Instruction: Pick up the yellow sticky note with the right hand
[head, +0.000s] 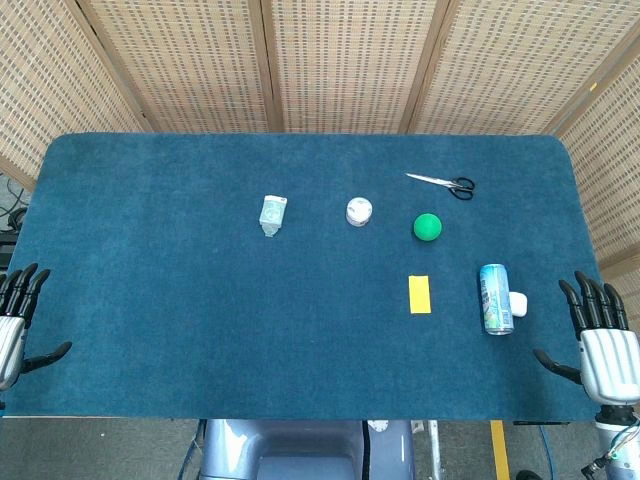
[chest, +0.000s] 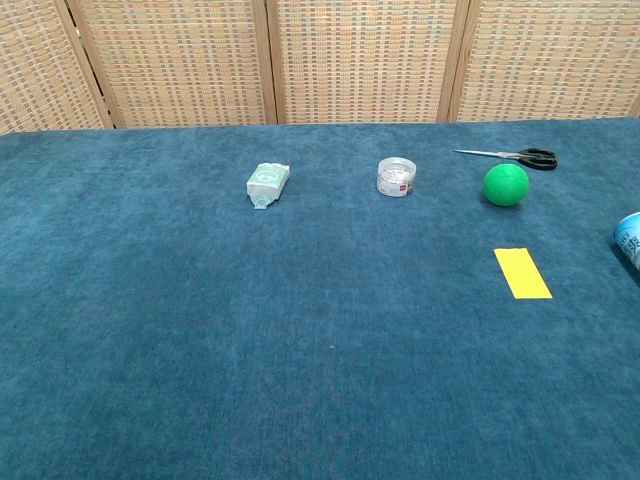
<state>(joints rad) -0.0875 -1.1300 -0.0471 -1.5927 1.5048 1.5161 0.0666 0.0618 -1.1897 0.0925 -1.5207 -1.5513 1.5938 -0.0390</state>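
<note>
The sticky note (head: 420, 294) lies flat on the bench (head: 200, 330), below the green ball (head: 427, 227) and left of the can (head: 494, 299), well apart from the right hand (head: 600, 335) and left hand (head: 15, 315), both released with fingers spread.

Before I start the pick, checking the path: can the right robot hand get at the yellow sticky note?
Probably yes: the right robot hand is open; only the lying can and the small white object beside it sit between it and the yellow sticky note.
</note>
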